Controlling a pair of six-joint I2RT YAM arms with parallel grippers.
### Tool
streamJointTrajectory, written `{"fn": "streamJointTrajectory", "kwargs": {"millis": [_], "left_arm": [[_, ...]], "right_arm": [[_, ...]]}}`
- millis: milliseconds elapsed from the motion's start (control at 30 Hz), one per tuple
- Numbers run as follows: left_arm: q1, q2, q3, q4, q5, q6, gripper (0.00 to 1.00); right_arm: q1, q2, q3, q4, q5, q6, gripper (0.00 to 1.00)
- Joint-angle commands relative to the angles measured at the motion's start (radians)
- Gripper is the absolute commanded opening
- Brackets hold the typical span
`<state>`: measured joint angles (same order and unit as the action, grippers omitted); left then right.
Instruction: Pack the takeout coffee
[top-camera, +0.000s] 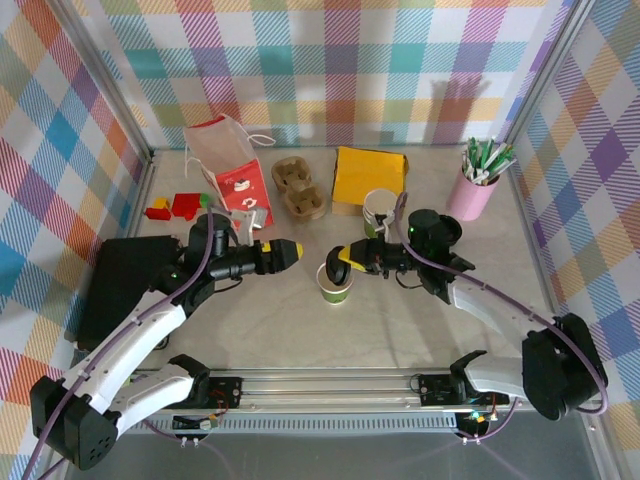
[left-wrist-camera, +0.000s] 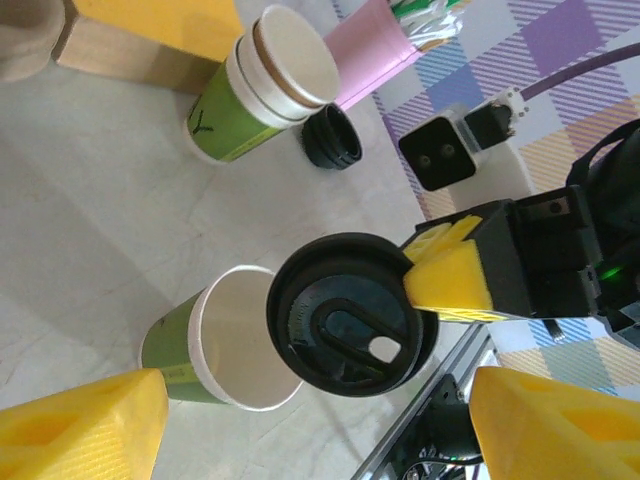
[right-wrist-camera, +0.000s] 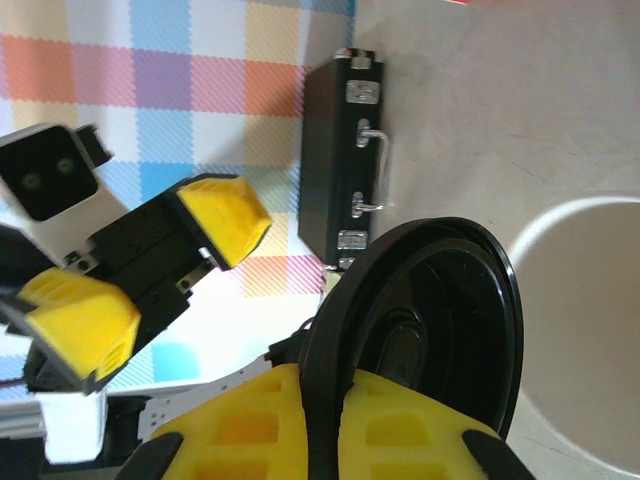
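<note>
Reaching inward, right hand (top-camera: 340, 264) clamps lid (left-wrist-camera: 345, 315) tilted at cup (left-wrist-camera: 235, 345) rim; left hand (top-camera: 288, 252) apart.

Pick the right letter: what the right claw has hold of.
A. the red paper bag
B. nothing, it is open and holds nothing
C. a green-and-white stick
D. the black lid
D: the right claw is shut on the edge of the black lid, its yellow fingers on either side of the rim, with the open green cup next to it and not yet capped.
</note>
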<state>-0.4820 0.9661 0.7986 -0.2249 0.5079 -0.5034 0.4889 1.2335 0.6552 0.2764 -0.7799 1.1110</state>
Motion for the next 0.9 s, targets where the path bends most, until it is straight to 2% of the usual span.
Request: {"fn": "streamJointTrajectory", "kwargs": {"millis": [0,267,500,600,733,867], "left_arm": [[-0.007,0.003,-0.017,0.06,0.016,0.021,0.79],[-0.024,0.019,-0.03,0.084,-0.004,0.008,0.79],[-0.027,0.017,-0.03,0.076,-0.017,0.012,0.79],[-0.029,0.016,-0.032,0.075,-0.019,0.013,0.79],[-0.029,0.017,-0.035,0.079,-0.023,0.013,0.79],[-0.03,0.025,-0.035,0.081,-0.024,0.015,0.79]], "right_arm": [[-0.007,0.007,-0.02,0.152,0.008,0.064,0.0],[-0.007,0.062,-0.068,0.193,0.036,0.084,0.05],[-0.007,0.074,-0.09,0.147,0.052,0.046,0.09],[-0.007,0.071,-0.089,0.112,0.056,0.028,0.17],[-0.007,0.046,-0.05,-0.043,0.087,-0.054,0.32],[-0.007,0.031,-0.011,-0.175,0.116,-0.127,0.39]]}}
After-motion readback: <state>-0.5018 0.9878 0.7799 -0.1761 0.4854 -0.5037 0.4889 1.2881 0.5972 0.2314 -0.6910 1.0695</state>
